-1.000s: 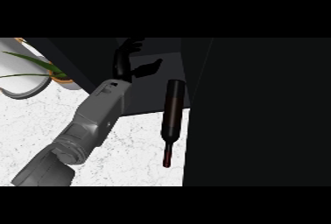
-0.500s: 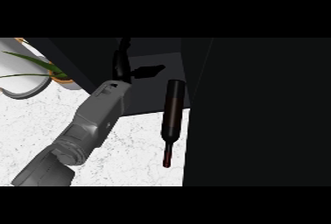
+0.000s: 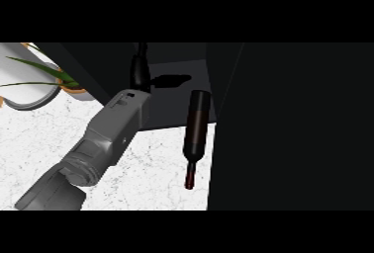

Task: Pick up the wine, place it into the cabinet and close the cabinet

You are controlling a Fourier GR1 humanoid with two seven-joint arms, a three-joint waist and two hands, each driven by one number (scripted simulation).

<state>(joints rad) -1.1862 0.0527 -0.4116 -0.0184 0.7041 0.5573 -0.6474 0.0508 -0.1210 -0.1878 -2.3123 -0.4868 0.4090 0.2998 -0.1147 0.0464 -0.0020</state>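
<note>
The wine bottle (image 3: 196,129) lies lengthwise on the worktop (image 3: 146,168), just right of the left hand (image 3: 140,69), whose fingers' state I cannot tell.

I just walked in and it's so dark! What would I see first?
A big grey forearm crosses the white counter from the lower left, its black robot hand reaching into the dark cabinet. Right of it lies a dark wine bottle, neck pointing toward you.

Kitchen: marble counter (image 3: 157,173); dark cabinet (image 3: 292,123); potted plant (image 3: 44,79)
</note>
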